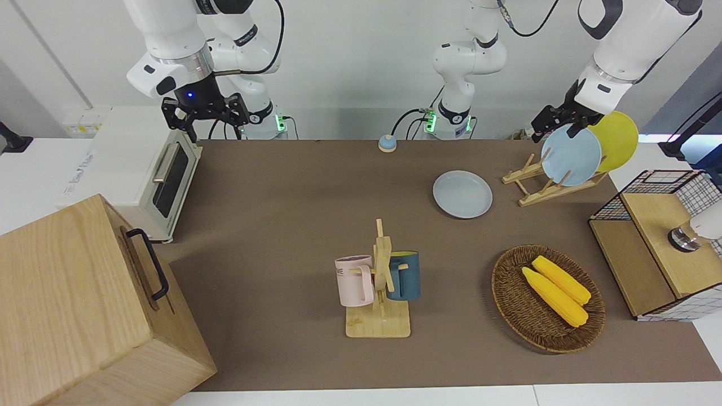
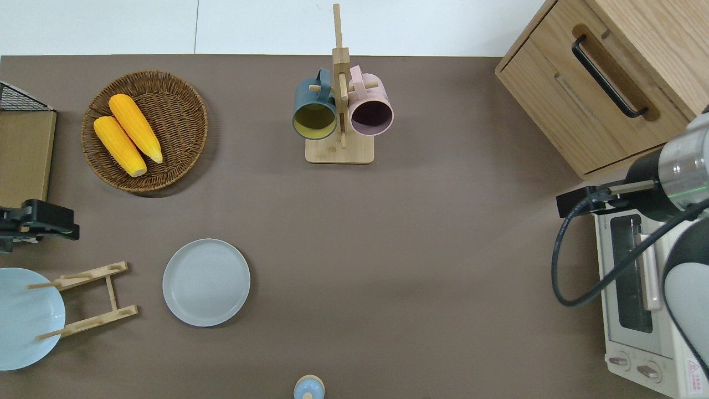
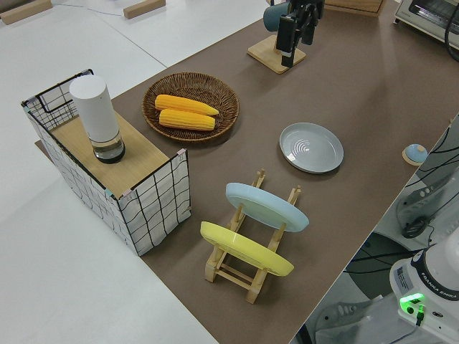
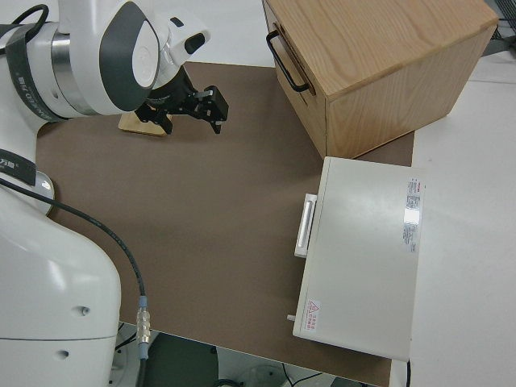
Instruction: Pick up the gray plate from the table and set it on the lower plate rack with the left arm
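The gray plate [image 2: 206, 282] lay flat on the table [image 2: 421, 233], a round, pale gray, shallow dish with a low raised rim and faint rings showing in its well. It sat just beside the lower plate rack [image 2: 88, 300], on the side toward the right arm's end of the table, apart from the rack and touching nothing else. The rack, a small slanted frame of light wood with upright pegs, carried a light blue plate [image 3: 267, 206] leaning in one slot and a yellow plate [image 3: 245, 249] in the next, with the open slots on the gray plate's side. The left gripper [image 2: 39, 220] hung in the air over the table a little farther out than the rack, near the table's edge, holding nothing; its fingers were spread apart. The right arm was parked, its gripper [image 1: 206, 111] with its fingers spread apart. Farther from the robots than the gray plate stood a wicker basket [image 2: 183, 97] with two corn cobs [image 2: 127, 134], and a wooden mug stand [image 2: 339, 147] bearing a dark blue mug [image 2: 313, 109] and a pink mug [image 2: 370, 106]
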Motion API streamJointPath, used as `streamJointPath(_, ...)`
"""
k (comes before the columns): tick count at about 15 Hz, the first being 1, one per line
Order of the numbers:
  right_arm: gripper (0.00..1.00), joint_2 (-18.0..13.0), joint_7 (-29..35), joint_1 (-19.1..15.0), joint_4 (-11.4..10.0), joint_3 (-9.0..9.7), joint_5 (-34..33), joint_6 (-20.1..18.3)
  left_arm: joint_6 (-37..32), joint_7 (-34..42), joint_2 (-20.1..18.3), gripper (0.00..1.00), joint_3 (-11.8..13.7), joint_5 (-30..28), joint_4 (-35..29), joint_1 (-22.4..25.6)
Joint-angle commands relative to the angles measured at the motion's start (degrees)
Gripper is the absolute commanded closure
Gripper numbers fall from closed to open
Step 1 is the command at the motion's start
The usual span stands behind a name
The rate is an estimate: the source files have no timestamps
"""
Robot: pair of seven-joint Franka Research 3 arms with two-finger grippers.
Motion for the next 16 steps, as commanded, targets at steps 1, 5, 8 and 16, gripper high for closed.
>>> streamJointPath(1,0.017,-0.2,0.7,-1.1,0.5,0.98,-0.1,-0.8,-1.6,-2.4,0.5,0.01,-0.2,0.9,1.8,1.0)
streamJointPath(5,0.017,-0.2,0.7,-1.1,0.5,0.89,-0.1,-0.8,-1.5,-4.7,0.5,0.01,-0.3,0.8,1.1,0.7)
streamJointPath(8,0.017,-0.2,0.7,-1.1,0.5,0.98,-0.1,-0.8,1.0,-4.6,-1.0,0.01,-0.4,0.9,-2.6,0.8)
streamJointPath(16,0.017,-0.1,0.7,-1.1,0.5,0.98,-0.1,-0.8,14.3,-4.6,-6.9,0.01,-0.9,0.7,-19.1,1.2)
